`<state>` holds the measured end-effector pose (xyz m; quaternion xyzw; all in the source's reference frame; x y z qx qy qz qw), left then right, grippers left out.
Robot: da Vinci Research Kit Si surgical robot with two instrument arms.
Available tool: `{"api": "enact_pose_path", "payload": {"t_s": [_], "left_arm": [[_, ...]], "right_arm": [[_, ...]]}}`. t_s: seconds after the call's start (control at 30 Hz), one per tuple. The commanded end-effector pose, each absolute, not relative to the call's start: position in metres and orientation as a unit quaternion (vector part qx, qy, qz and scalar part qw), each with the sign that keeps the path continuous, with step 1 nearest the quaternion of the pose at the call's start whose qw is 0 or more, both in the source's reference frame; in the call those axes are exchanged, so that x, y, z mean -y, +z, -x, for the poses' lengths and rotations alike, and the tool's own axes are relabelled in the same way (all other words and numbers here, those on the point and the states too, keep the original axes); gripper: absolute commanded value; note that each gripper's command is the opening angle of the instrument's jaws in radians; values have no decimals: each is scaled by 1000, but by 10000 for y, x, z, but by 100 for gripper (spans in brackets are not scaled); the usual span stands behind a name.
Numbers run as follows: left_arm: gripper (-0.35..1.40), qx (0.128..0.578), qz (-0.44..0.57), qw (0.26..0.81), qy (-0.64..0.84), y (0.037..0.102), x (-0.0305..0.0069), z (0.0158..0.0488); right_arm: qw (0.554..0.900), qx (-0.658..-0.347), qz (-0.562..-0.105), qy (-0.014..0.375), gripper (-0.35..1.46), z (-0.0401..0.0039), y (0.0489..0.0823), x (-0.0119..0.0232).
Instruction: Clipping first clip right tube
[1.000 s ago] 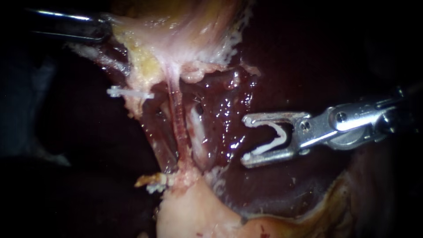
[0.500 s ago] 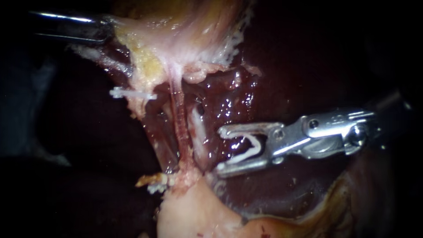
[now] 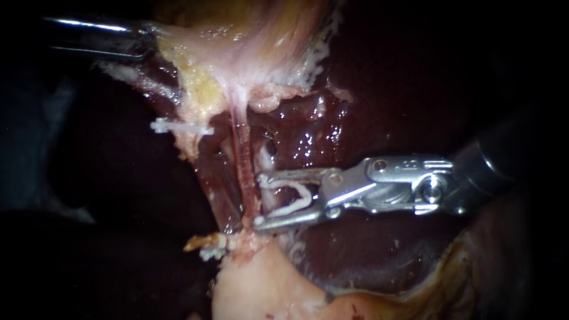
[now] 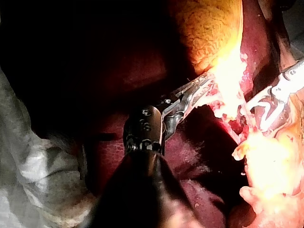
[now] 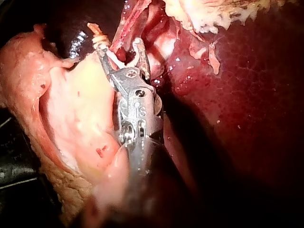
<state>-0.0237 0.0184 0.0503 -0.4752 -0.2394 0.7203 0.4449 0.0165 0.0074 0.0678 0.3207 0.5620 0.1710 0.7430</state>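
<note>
Dark red liver, white clip, reddish tube

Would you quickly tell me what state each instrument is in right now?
Left instrument: shut on the pale tissue.
Right instrument: holding an open white clip at the tube, not yet squeezed.

Left instrument: dark shaft, steel wrist, jaws clamped on pale tissue ahead of it (tips partly lost in glare). Yellow fatty tissue lies beyond the jaws. Right instrument comes in from the far side, beside the pale tissue. A white clip sits between its spread jaws, with their tips just beside a thin pink tube. Dark red liver lies underneath. Whitish cloth lies beside the left shaft.
</note>
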Motion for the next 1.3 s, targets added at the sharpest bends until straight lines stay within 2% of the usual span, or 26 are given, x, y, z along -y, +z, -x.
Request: {"api": "enact_pose_path", "payload": {"t_s": [0.03, 0.27, 0.53, 0.7, 1.07, 1.3], "left_arm": [[-35, 239, 475, 445, 720, 503, -184, 237], [-35, 239, 475, 445, 721, 504, -185, 237], [-35, 239, 475, 445, 721, 505, -185, 236], [-35, 239, 475, 445, 721, 505, -185, 236], [-35, 239, 475, 445, 721, 506, -186, 236], [-35, 239, 475, 445, 721, 506, -186, 236]], "right_arm": [[740, -564, -323, 171, 50, -169, 679, -73], [721, -575, -347, 170, 50, -193, 686, -65], [711, -581, -355, 177, 50, -197, 684, -61], [698, -587, -368, 182, 50, -198, 671, -50], [667, -599, -423, 132, 45, -207, 628, -24], [666, -593, -427, 149, 35, -208, 626, -28]]}}
